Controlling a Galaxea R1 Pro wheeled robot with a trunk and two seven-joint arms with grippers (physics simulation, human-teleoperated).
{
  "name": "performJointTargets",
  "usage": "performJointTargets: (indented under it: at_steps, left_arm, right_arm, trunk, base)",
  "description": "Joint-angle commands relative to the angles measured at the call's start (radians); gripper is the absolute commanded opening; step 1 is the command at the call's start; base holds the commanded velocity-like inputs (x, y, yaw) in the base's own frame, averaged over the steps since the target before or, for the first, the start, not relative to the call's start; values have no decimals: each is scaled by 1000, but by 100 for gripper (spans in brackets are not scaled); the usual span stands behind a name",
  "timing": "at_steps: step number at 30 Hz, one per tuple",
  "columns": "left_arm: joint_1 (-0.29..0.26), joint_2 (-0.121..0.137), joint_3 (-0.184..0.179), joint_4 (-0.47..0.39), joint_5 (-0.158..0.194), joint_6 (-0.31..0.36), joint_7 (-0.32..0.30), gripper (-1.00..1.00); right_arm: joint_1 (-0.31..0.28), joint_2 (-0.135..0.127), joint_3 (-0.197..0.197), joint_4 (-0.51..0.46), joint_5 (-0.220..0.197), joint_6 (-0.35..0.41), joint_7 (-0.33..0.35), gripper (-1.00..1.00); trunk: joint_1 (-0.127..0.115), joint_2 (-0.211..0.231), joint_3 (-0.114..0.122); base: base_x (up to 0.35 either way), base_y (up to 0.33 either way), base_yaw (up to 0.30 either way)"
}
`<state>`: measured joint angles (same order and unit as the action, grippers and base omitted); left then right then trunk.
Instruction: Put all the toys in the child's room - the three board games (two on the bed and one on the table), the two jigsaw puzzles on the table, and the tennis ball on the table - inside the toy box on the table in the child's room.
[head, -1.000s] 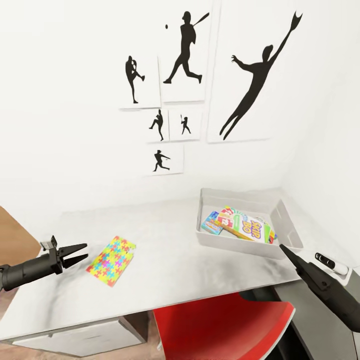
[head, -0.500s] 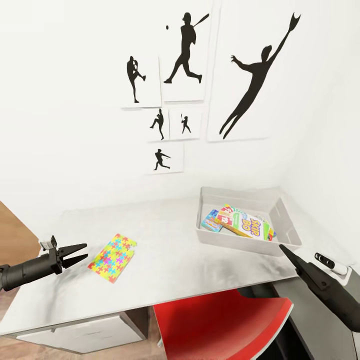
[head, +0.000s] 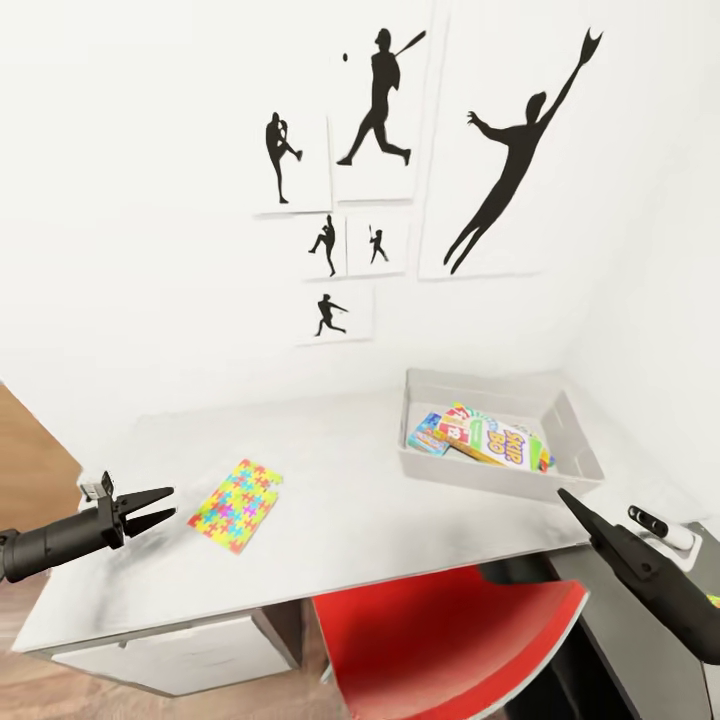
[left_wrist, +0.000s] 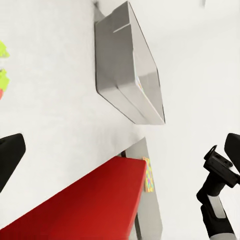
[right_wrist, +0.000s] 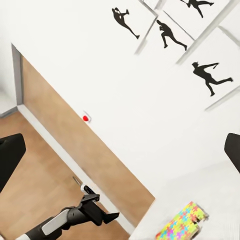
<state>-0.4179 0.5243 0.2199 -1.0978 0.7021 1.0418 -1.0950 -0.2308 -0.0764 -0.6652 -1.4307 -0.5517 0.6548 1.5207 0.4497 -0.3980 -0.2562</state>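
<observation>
The toy box (head: 580, 455) sits on the far right part of the table (head: 350, 520), close to the room's corner. It is a shallow pale grey tray-bin with sloping walls and a flared rim. Inside it lie board games (head: 490, 440), flat printed boxes overlapping one another at a slant; the topmost has a white cover with big coloured letters, and a blue-edged box shows beneath it on the left. How many boxes are stacked there cannot be told. In the left wrist view the toy box (left_wrist: 132, 75) shows from its outer side, a plain grey wall.

One jigsaw puzzle (head: 240, 503) lies flat on the table's left half, well apart from the toy box, a thin board of yellow, green, blue, pink and orange pieces. It also shows in the right wrist view (right_wrist: 182, 222).

The left gripper (head: 160, 506) hovers over the table's near left edge, near the puzzle but not touching it; its jaws are spread wide and hold nothing. The right gripper (head: 566, 496) points toward the toy box's near right corner without touching it; whether its jaws are spread or pressed together cannot be told.

A red chair (head: 450, 640) stands tucked under the table's near edge.
</observation>
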Motion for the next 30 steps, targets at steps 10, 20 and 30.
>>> performJointTargets:
  at_steps: [10,20,30]
  left_arm:
    - [-1,0,0,2,-1,3,-3,100]
    - [-1,0,0,3,-1,2,-3,100]
    - [-1,0,1,4,0,1,-3,100]
  right_arm:
    - [-1,1,-1,-1,-1,8,3,100]
    - [-1,3,-1,-1,-2,7,10,100]
    - [-1,3,-1,-7,-2,5,16,100]
  trunk:
    - [0,-2,6]
    - [0,-2,19]
    - [0,-2,35]
  base:
    - [-59,75,127]
    - [-2,3,176]
    - [0,0,129]
